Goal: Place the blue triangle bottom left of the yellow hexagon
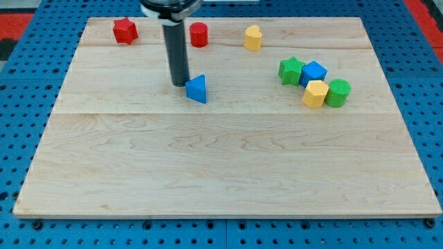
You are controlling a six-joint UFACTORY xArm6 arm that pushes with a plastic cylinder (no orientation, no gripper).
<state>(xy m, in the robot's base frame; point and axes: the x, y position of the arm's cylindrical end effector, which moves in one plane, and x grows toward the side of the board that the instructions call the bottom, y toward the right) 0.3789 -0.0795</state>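
One blue triangle (197, 88) sits just to the view's right of my tip (179, 84), touching it or very nearly so; I cannot tell which. My tip is a plain rod end, so it grips nothing and only stands on the wooden board (221, 173) beside that block.

Well off to the view's right of my tip, and slightly toward the view's bottom, lies the yellow hexagon (315, 94). It is packed into a cluster: a blue cube (313, 72) touches it on the side toward the view's top, a green cylinder (338, 92) sits against its right, and a green star (291, 70) lies at the cluster's left, beside the blue cube.

Toward the view's top from my tip are three more blocks near the board's far edge: a red star (124, 30) up and to the left, a red cylinder (199, 34) just right of the rod, and a yellow heart-like block (252, 37) further right.

Between the blue triangle and the yellow hexagon the board is bare wood.
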